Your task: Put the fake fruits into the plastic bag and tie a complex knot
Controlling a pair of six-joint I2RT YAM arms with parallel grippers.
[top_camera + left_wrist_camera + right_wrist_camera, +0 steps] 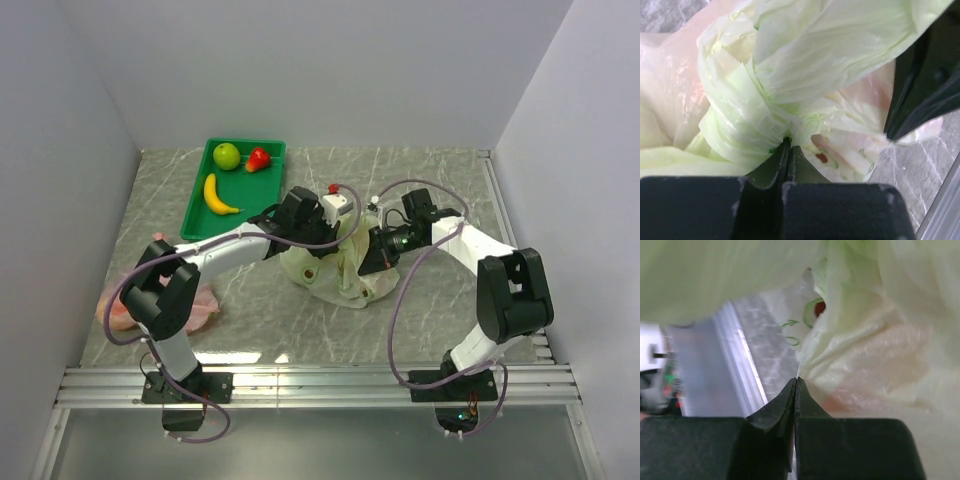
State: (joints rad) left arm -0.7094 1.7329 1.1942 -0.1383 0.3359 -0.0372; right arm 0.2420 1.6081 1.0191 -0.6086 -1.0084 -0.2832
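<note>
The plastic bag (325,272), pale green and bunched, lies mid-table between both arms. My left gripper (787,141) is shut on a twisted neck of the plastic bag (740,115); it shows from above as the left gripper (345,238). My right gripper (796,381) is shut, its tips pinching the bag's edge (850,360), and reaches in from the right as the right gripper (368,262). Orange-pink tints of fruit show through the film (872,97). A green apple (227,155), a small red fruit (258,159) and a yellow banana (217,195) lie in the green tray (270,185).
A pink plastic bag (205,310) lies crumpled at the left, near the left arm's base. A metal rail (320,380) runs along the near table edge, and grey walls close off the left, back and right.
</note>
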